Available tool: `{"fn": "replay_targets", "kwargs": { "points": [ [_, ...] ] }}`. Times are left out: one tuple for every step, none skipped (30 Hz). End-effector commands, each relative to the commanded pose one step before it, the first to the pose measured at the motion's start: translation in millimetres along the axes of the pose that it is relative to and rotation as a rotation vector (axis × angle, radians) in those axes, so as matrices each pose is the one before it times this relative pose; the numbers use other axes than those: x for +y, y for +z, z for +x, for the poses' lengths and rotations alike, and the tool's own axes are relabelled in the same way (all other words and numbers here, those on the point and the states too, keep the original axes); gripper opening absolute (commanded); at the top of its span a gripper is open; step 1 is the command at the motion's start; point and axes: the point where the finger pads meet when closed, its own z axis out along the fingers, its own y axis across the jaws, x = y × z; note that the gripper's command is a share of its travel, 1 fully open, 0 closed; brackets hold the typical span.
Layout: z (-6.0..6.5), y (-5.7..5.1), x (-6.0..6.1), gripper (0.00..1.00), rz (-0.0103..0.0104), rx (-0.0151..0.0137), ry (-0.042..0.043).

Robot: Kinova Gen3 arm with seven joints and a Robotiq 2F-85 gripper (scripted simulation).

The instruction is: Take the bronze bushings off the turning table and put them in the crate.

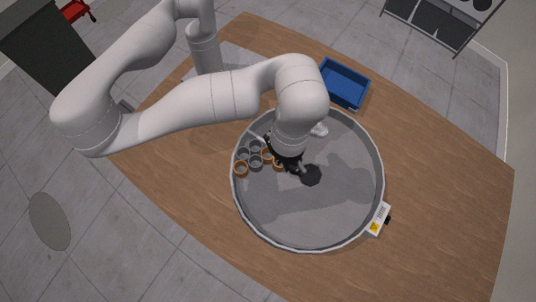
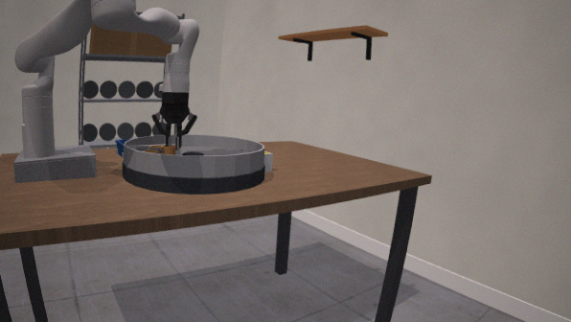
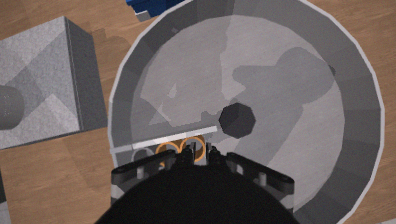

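The turning table is a round, grey, high-rimmed pan. Three bronze bushings show in it: one near the rim, one beside the steel ones, and one at the gripper, partly hidden. Three steel bushings stand grouped with them. My gripper points down with its fingers a narrow gap apart. They seem to straddle the wall of the nearest bronze bushing without pinching it. The blue crate stands outside the pan and looks empty.
A pale bar runs inward from the pan's rim beside the bushings. A dark hub sits at the pan's middle. A white box is attached outside the rim. The pan's raised wall stands between the bushings and the crate.
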Motion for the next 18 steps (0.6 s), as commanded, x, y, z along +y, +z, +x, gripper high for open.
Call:
{"fn": "replay_targets", "kwargs": {
  "points": [
    [1.31,1.08,0.70,0.18,-0.00366,0.00000,0.00577],
    [0.00,0.00,0.00,0.18,0.00000,0.00000,0.00000],
    [0.00,0.00,0.00,0.18,0.00000,0.00000,0.00000],
    [0.00,0.00,0.00,0.18,0.00000,0.00000,0.00000],
    [0.00,0.00,0.00,0.18,0.00000,0.00000,0.00000],
    [0.00,0.00,0.00,0.18,0.00000,0.00000,0.00000],
    [0.00,0.00,0.00,0.18,0.00000,0.00000,0.00000],
    [0.00,0.00,0.00,0.18,0.00000,0.00000,0.00000],
    [0.00,0.00,0.00,0.18,0.00000,0.00000,0.00000],
    [0.00,0.00,0.00,0.18,0.00000,0.00000,0.00000],
    [-1.33,-1.62,-0.32,0.00,0.00232,-0.00026,-0.00571],
    [0.00,0.00,0.00,0.00,0.00000,0.00000,0.00000],
    [0.00,0.00,0.00,0.00,0.00000,0.00000,0.00000],
    [0.00,0.00,0.00,0.00,0.00000,0.00000,0.00000],
    [0.00,0.00,0.00,0.00,0.00000,0.00000,0.00000],
    [0.00,0.00,0.00,0.00,0.00000,0.00000,0.00000],
    [0.00,0.00,0.00,0.00,0.00000,0.00000,0.00000],
    [0.00,0.00,0.00,0.00,0.00000,0.00000,0.00000]
  ]
}}
